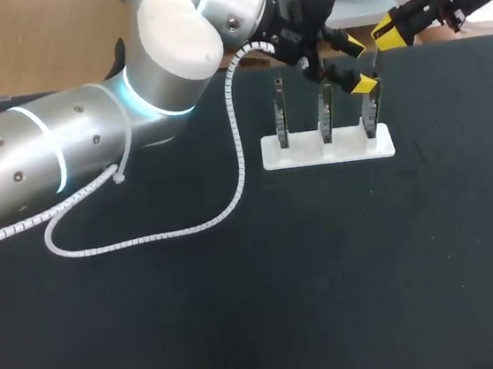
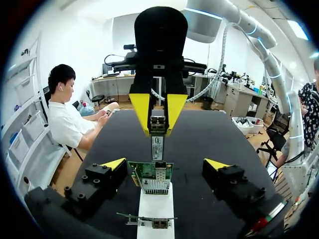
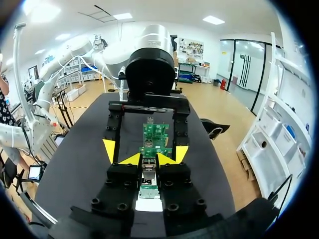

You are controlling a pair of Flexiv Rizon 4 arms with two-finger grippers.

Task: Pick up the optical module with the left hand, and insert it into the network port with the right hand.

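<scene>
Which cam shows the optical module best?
Left wrist view: the optical module hangs in full view from the right gripper, beyond the green card. Right wrist view shows only its end, clamped between that gripper's tips. Head view: too small to make out.

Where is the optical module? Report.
Left wrist view: the optical module is clamped in the right gripper, at the port of the network card.

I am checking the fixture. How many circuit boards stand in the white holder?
3 circuit boards, in a row on the white holder: one at its left end, one in the middle, one at its right end.
</scene>
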